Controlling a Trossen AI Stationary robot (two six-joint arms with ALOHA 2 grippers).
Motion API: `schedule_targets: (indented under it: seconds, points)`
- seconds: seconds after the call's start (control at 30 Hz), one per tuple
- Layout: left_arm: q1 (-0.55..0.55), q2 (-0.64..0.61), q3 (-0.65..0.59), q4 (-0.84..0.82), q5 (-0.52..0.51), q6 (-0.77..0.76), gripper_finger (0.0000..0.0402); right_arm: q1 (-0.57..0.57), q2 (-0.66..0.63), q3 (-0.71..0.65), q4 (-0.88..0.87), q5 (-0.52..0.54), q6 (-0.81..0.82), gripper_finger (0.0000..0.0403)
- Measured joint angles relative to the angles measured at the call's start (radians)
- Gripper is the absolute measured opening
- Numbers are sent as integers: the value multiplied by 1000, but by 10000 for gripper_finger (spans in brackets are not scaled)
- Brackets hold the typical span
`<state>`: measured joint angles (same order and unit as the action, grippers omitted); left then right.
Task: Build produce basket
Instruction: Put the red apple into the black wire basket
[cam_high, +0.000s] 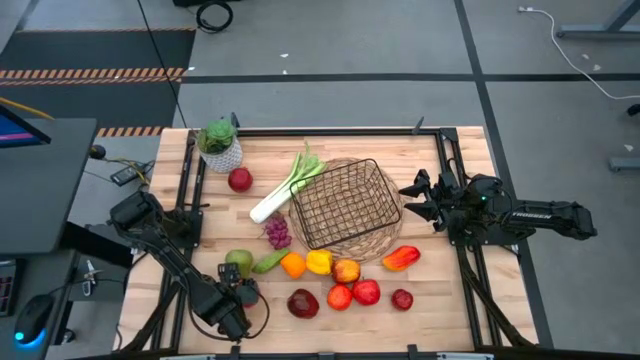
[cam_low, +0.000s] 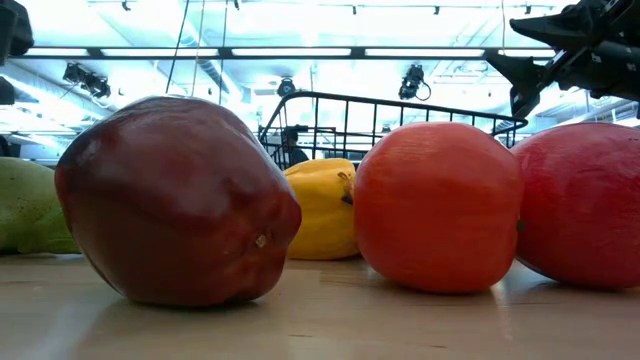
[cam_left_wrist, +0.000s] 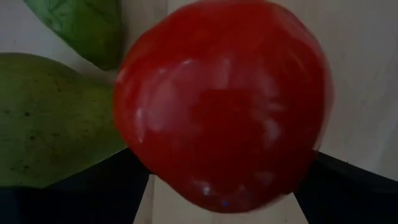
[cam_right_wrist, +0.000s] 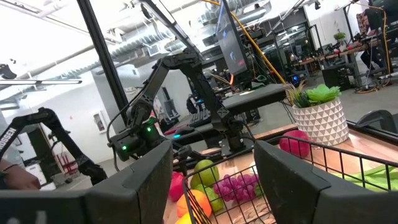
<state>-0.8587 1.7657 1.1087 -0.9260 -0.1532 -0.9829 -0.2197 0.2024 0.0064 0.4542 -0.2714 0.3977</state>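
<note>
Room: a grey floor lies around a light wooden tabletop (cam_high: 460, 300).
Basket: the dark wire-mesh basket with a round woven base (cam_high: 345, 205) stands near the middle of the tabletop, a little toward the right edge.
Long leek: the white and green leek (cam_high: 285, 187) lies just beside the basket's left side.
Grapes: the bunch of purple grapes (cam_high: 277, 232) lies at the basket's front left corner.
Front row: the green pear (cam_high: 238, 262), round orange (cam_high: 292, 265), yellow pepper (cam_high: 319, 262) and red pepper (cam_high: 400, 258) lie between the basket and the front edge.
Apples: the dark red apple (cam_high: 303, 303) and two brighter red apples (cam_high: 352, 294) lie closer to the front edge.
Far apple: a lone red apple (cam_high: 240, 180) lies by the leafy green plant in a white pot (cam_high: 221, 145), near the far left corner.
Left gripper: the left gripper (cam_high: 238, 298) is low near the front left corner, beside the pear. A shiny red apple (cam_left_wrist: 224, 106) is right in front of it. I cannot tell if the pincer holds it.
Right gripper: the right gripper (cam_high: 407, 201) hangs at the basket's right side, up above the rim. Its pincer is a bit apart and holds nothing.
</note>
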Motion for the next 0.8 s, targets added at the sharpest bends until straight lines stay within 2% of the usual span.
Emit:
schedule_targets:
  seconds: [0.2,0.5,0.7,0.8]
  points:
    - [32,0,81,-166,-7,88,356,0,0,0,0,0,0,231]
    - [48,0,165,-238,-17,237,356,0,0,0,0,0,0,231]
    - [81,0,202,-257,-43,479,355,0,0,0,0,0,0,231]
    - [84,0,202,-256,-42,520,355,0,0,0,0,0,0,231]
